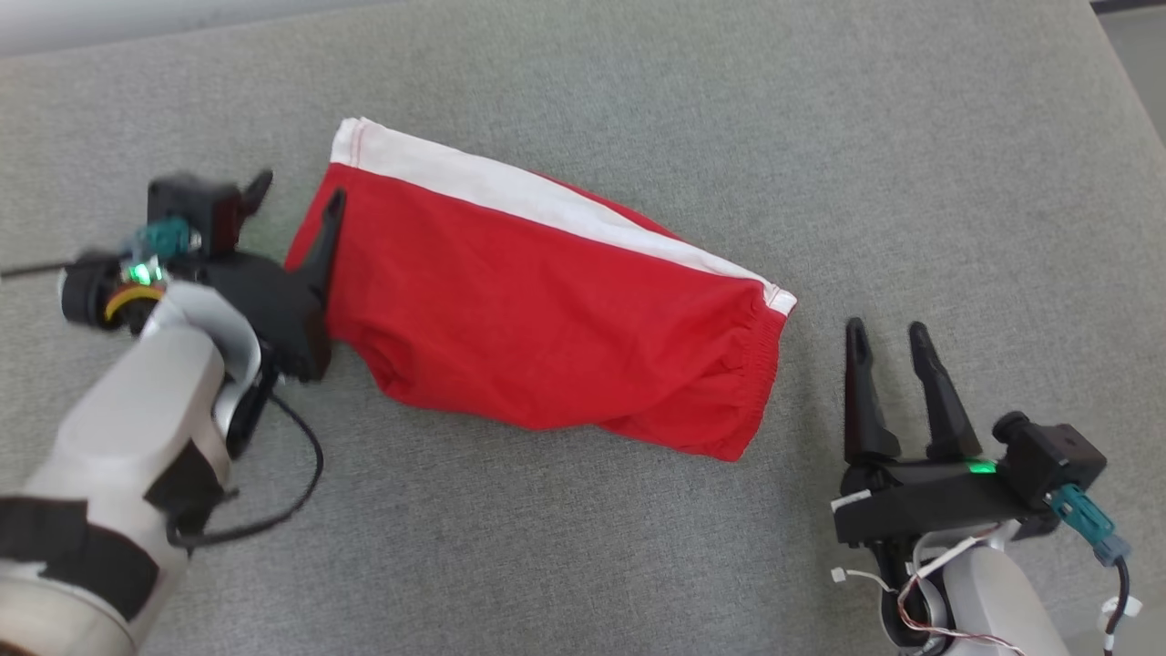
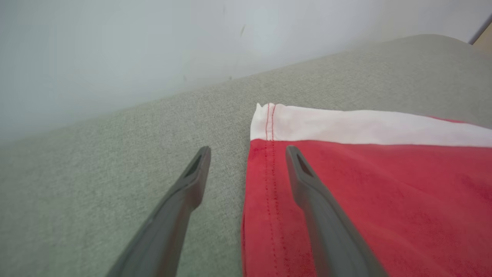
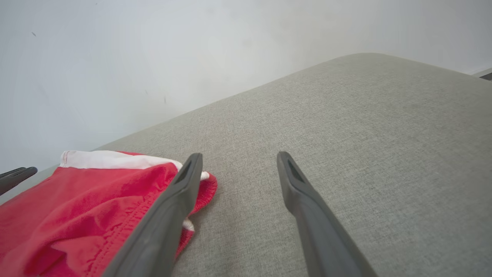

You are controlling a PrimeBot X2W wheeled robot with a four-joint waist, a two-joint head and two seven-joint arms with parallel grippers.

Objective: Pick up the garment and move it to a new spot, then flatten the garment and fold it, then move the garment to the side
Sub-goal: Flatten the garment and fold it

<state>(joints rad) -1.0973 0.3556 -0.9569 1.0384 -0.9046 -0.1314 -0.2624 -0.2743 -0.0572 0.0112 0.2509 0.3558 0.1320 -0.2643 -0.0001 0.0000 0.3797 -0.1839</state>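
The garment [image 1: 547, 301] is a pair of red shorts with a white side stripe, lying folded and slanted on the grey cushion. My left gripper [image 1: 299, 193] stands open at its left hem, one finger over the red cloth and the other beyond its edge. In the left wrist view that gripper [image 2: 248, 151] straddles the stitched hem of the garment [image 2: 365, 184] and holds nothing. My right gripper [image 1: 885, 333] stands open on bare cushion just right of the elastic waistband. In the right wrist view it [image 3: 236, 156] is empty, with the garment [image 3: 77, 207] to its left.
The grey fabric surface [image 1: 820, 137] stretches wide around the shorts, with a pale wall [image 3: 153, 57] behind its far edge. A black cable [image 1: 301, 483] hangs from my left arm. A strip of floor shows at the upper right corner [image 1: 1134, 36].
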